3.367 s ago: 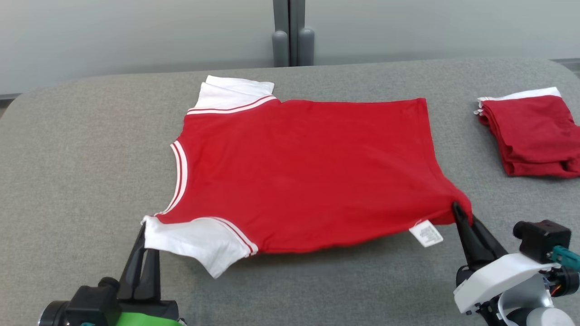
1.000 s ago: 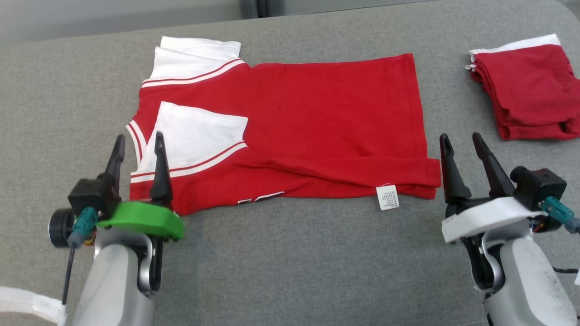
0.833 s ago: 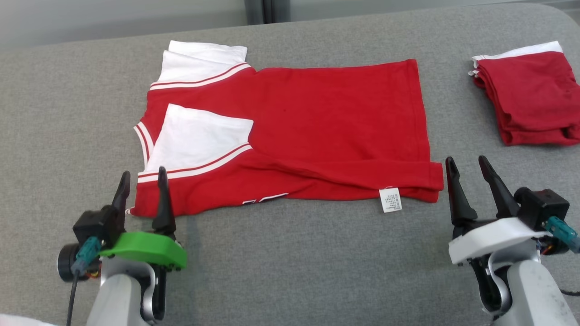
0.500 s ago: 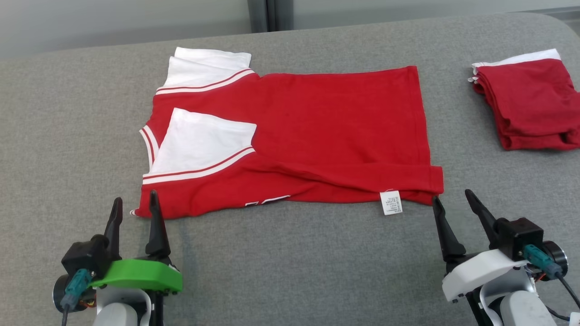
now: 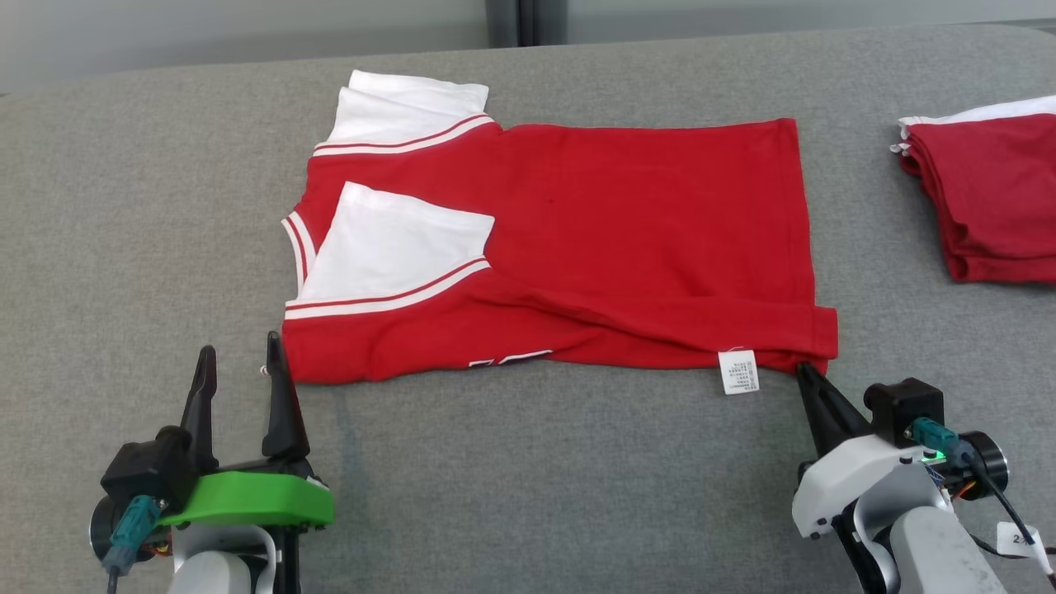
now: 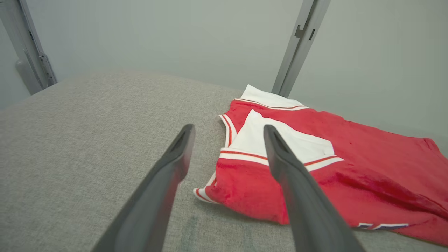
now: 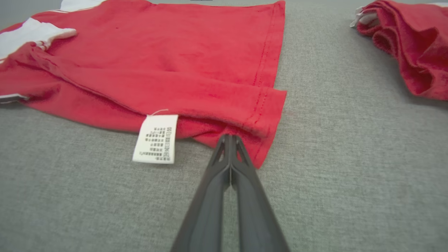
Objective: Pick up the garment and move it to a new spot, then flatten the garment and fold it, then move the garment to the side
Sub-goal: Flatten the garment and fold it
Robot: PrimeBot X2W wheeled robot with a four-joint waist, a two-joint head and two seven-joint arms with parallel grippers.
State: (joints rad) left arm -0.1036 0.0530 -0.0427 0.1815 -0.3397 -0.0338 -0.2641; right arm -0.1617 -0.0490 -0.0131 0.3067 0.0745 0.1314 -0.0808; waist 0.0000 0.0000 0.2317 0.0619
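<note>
The left gripper stood at the near left over the grey fabric-covered table, fingers spread apart and holding nothing. Its inner finger was just beside the near left corner of the red T-shirt. The right gripper stood at the near right, fingers pressed together, tips touching the near right hem corner. Whether cloth was caught between them could not be told. A white care label hung from the near edge, just left of those tips. The T-shirt lay flat at mid-table with its near strip folded over, so one white sleeve lay on the red body. The other sleeve lay at the far left. A folded red garment lay well apart at the far right.
</note>
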